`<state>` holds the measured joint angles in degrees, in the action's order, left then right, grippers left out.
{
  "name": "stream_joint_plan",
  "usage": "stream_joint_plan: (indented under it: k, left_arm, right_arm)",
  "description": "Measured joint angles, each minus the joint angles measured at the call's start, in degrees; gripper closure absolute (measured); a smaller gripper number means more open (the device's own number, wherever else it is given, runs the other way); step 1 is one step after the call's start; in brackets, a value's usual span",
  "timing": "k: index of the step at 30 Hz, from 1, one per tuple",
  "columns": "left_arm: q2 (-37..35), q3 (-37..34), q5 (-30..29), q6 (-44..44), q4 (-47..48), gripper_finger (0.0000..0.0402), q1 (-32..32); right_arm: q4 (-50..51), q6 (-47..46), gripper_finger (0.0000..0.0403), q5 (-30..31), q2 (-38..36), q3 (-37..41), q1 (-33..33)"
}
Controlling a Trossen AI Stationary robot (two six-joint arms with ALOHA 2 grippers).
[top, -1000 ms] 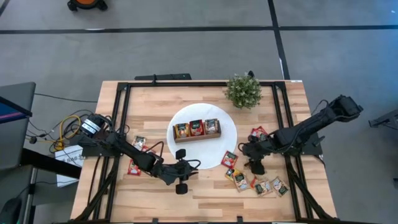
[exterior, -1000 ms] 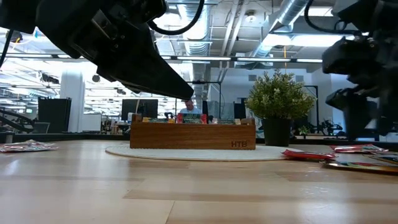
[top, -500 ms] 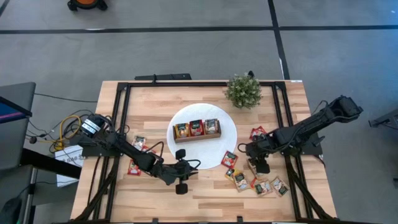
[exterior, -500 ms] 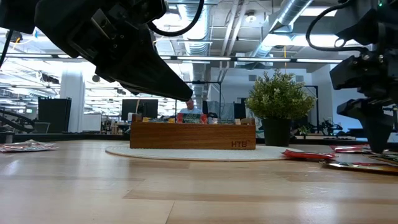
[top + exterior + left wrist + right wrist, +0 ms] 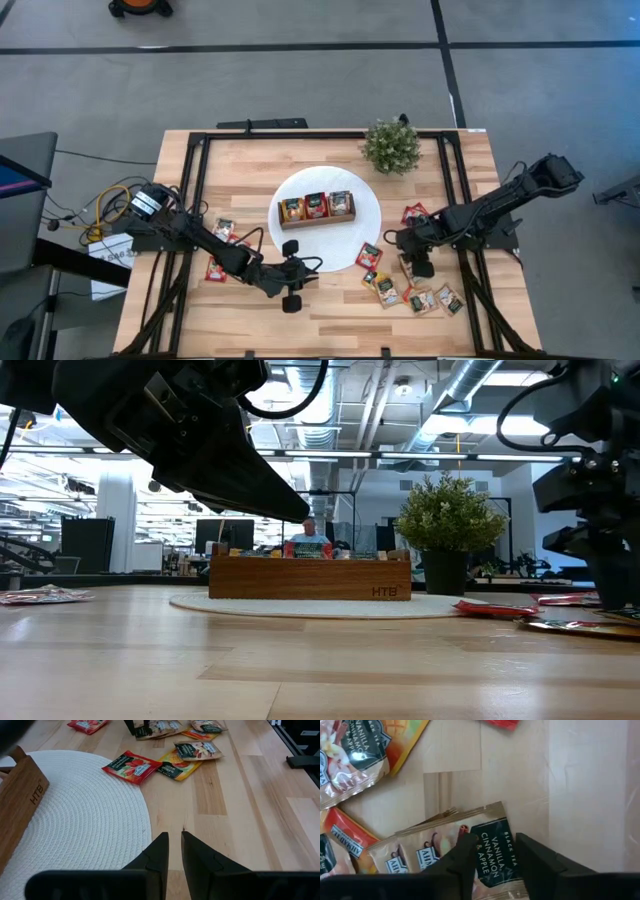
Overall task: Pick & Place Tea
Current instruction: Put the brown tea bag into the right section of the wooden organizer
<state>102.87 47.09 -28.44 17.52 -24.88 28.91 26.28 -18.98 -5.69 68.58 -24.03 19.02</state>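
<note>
Tea sachets lie flat on the wooden table: a cluster [image 5: 415, 292] at the near right, a red sachet [image 5: 369, 254] at the edge of the white disc [image 5: 300, 185], and a few [image 5: 220, 235] on the left. My right gripper [image 5: 495, 852] points down over a beige sachet [image 5: 492, 837] of the cluster. It is open, with the sachet's dark label showing between its fingers. My left gripper [image 5: 175, 850] hovers shut and empty at the disc's near edge [image 5: 293, 298]. My right gripper comes at the beige sachet from above, near its label end [image 5: 495, 832]. One finger [image 5: 462, 857] stands over the sachet's face and the other [image 5: 537, 860] at its edge. Whether the fingertips touch it, I cannot tell. The sachet lies flat on the table.
A wooden three-compartment box [image 5: 317, 208] with sachets in it stands on the white disc. A small green plant [image 5: 391, 146] is at the far right. Black frame rails [image 5: 195, 190] run along the table's sides. Bare wood lies between the two arms near the front edge.
My right gripper has sunk toward the sachet cluster at the near right, shifted slightly toward the table's right edge, and tipped to point more steeply down.
</note>
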Motion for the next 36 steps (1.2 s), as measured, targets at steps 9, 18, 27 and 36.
stream_joint_plan:
  k: [9,18,27,36]
  left_arm:
    - [0.0,0.0,0.02,-0.02,0.0,0.036,0.0]
    - [0.0,0.0,0.0,-0.04,0.0,0.036,0.0]
    - [0.0,0.0,0.0,-0.02,0.0,0.036,0.0]
    - [0.0,0.0,-0.02,-0.02,0.0,0.036,0.0]
  right_arm:
    - [-1.18,-0.04,0.0397,-0.74,0.12,0.24,0.04]
    - [-18.71,1.46,0.0399,-4.94,0.02,0.2,0.1]
    - [-9.33,-9.13,0.0365,-10.71,0.02,-2.28,-3.38]
    - [-8.76,-11.39,0.0174,-14.56,0.06,-2.34,-7.38]
